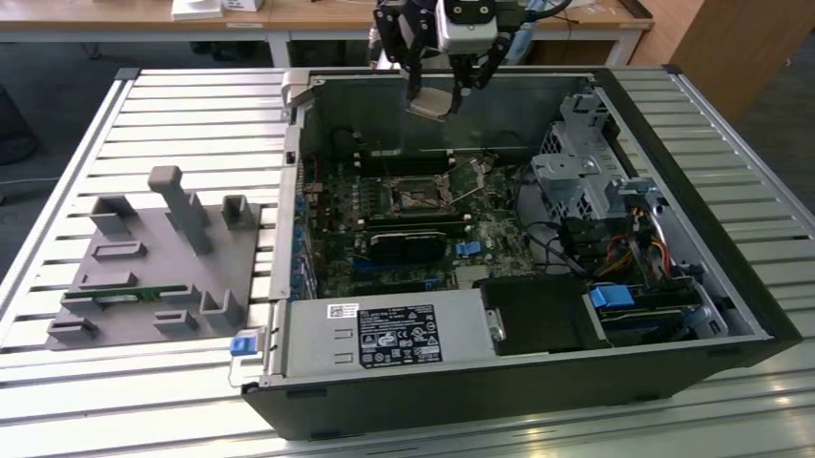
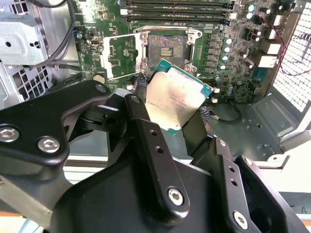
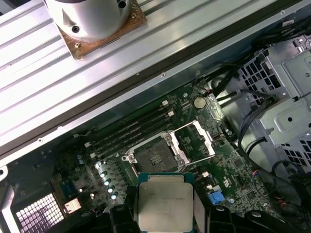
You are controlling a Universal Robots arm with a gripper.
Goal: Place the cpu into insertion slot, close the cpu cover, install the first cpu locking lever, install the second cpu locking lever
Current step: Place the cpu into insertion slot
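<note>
In the exterior view, the labelled power supply [image 1: 382, 336] sits along the near edge of the open computer case [image 1: 713, 286], which lies on a slatted metal table [image 1: 191, 105]. On the exterior view's left of the case stands a grey fixture block [image 1: 159, 262] with upright posts. Farther in, the green motherboard [image 1: 382, 229] lies on the case floor, with the insertion slot [image 1: 414, 196] near its middle. Farther still, over the far wall of the case, the gripper [image 1: 433, 95] hangs well above the board. Its two fingers are clamped on opposite edges of the cpu [image 1: 430, 103], which is tilted and touches nothing below.

The wrist views add the detail that this height hides. In the second wrist view the cpu [image 2: 177, 97] shows a pale silvery top with a green rim, pinched between the black fingers [image 2: 141, 116]. Beyond it the insertion slot [image 2: 167, 48] lies bare with its dark centre exposed. The cpu cover [image 2: 121, 56] is swung off it and sits just beside it.

In the first wrist view the cpu [image 3: 165, 206] is nearest, then the open slot [image 3: 153, 155] with the cover [image 3: 194, 141] alongside. Long memory slots [image 3: 131, 131] come next, then the case wall [image 3: 160, 77]. On the table slats beyond stands a round silvery mount [image 3: 95, 19].
</note>
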